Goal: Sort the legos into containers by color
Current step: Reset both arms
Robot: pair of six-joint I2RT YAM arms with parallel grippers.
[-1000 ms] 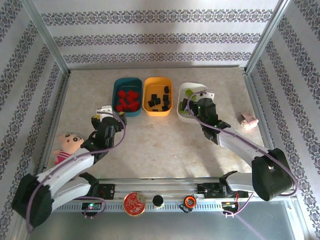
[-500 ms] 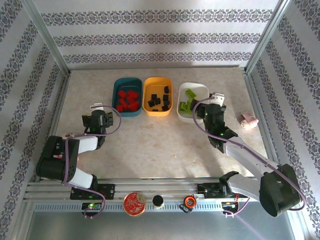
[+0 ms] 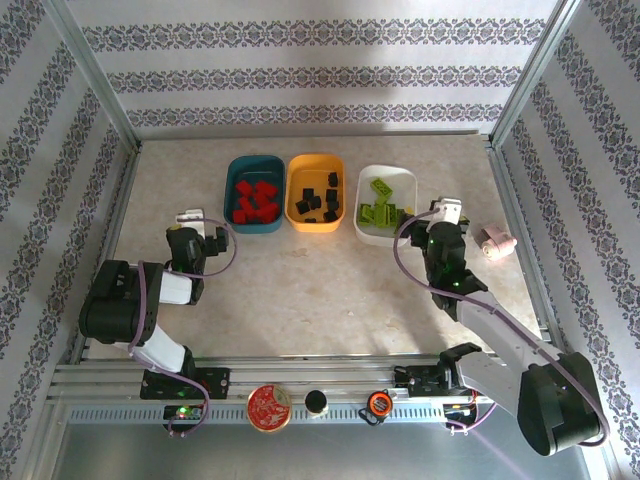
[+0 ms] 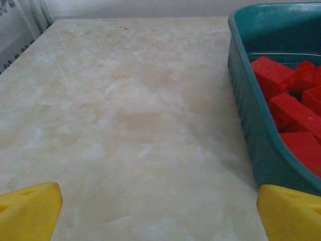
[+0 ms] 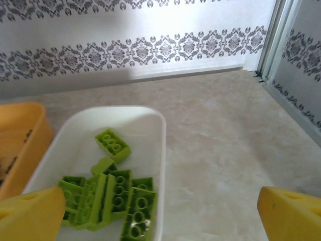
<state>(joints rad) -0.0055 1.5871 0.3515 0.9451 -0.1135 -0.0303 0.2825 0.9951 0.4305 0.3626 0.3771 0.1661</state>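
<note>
Top external view: red legos (image 3: 255, 200) sit in teal tray (image 3: 233, 170), black legos (image 3: 318, 200) in orange tray (image 3: 314, 158), green legos (image 3: 380, 212) in white tray (image 3: 390, 170). Nearby, left claw (image 3: 190, 216) and right claw (image 3: 446, 212) stand spread, empty.

Your table (image 3: 320, 285): beige marbled top, pale and mottled. Three shallow trays sit flat on it in a row across the far half: teal tray (image 3: 255, 158) on the left, orange tray (image 3: 315, 162) in the middle, white tray (image 3: 388, 168) on the right. Teal and orange stand just beside each other. You see a wider gap before the white one. A small pink-and-white roll (image 3: 497, 241) lies near the table's right edge, apart from the white tray.
</note>
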